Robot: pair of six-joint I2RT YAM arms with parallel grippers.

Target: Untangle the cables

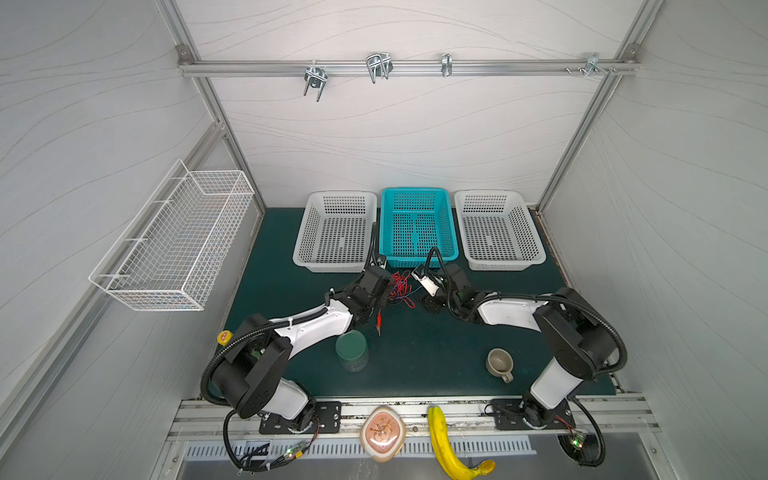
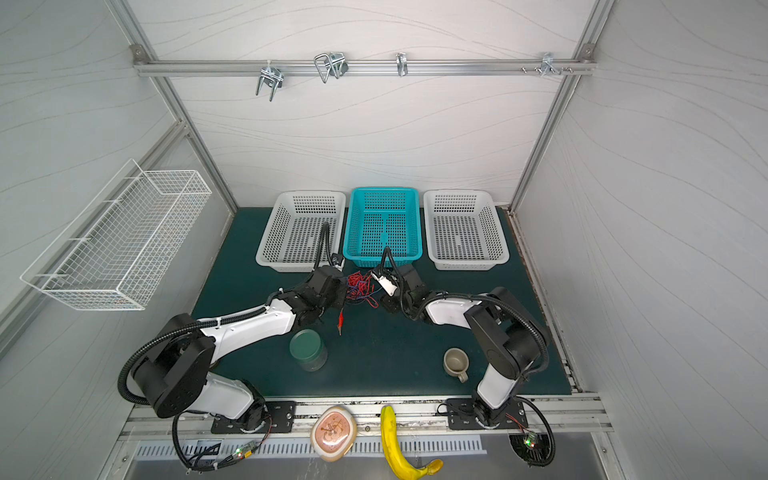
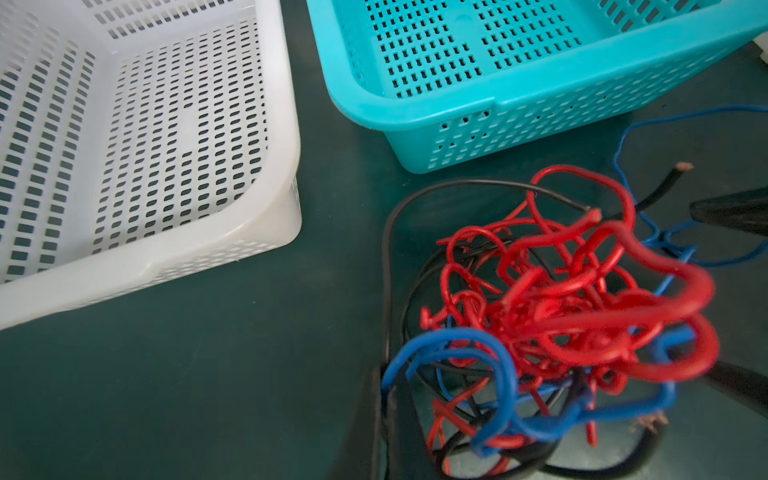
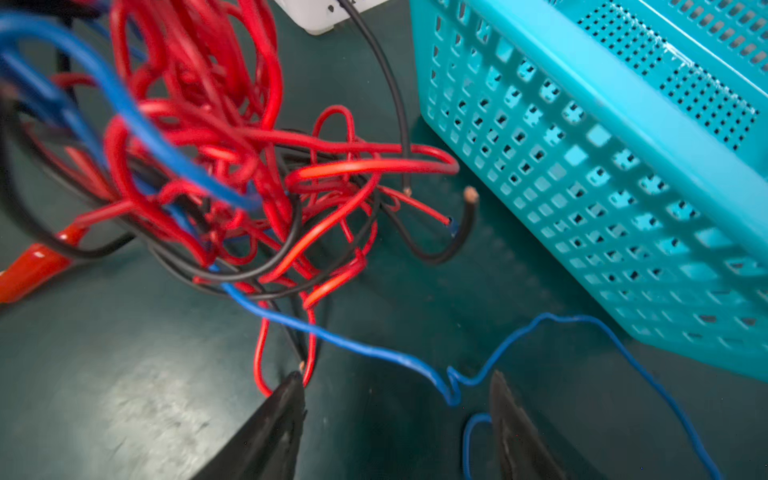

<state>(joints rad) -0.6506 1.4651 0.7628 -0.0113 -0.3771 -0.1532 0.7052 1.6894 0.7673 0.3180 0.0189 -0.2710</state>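
Wire rack (image 1: 174, 245) hangs on the left wall, off the surface (image 1: 415, 365). Left white basket (image 1: 336, 232) sits at the back of the surface, with the teal basket (image 1: 417, 226) just beside it. Left claw (image 1: 387, 296) is in front of the gap between those two, pinched tight on the cables (image 1: 401, 286). They're a red/blue/black knot bunched at the claw tip, mid-surface, just in front of the teal basket's near wall. Left wrist view has the knot close to the lens and blurred: red on top, blue loops below, a black loop arching up and over toward the front of the teal basket. Can't tell there which strand sits in the pinch. Green tub (image 1: 352, 351) stands toward the front, beside the left forearm. Red alligator clip (image 1: 379, 322) trails off the knot's near side, between claw and tub; can't tell if it touches the surface. Right claw (image 4: 392, 390) faces the knot from the right, jaws spread wide, gripping nothing. Thin blue wire (image 4: 365, 348) runs out of the knot across the surface and through the gap between the fingers, kinked there. A red loop and a bare black end reach one fingertip (image 4: 282, 411). Mug (image 1: 500, 363) is front right, well apart from the cables. Right white basket (image 1: 498, 230) is back right, just beside the teal one.
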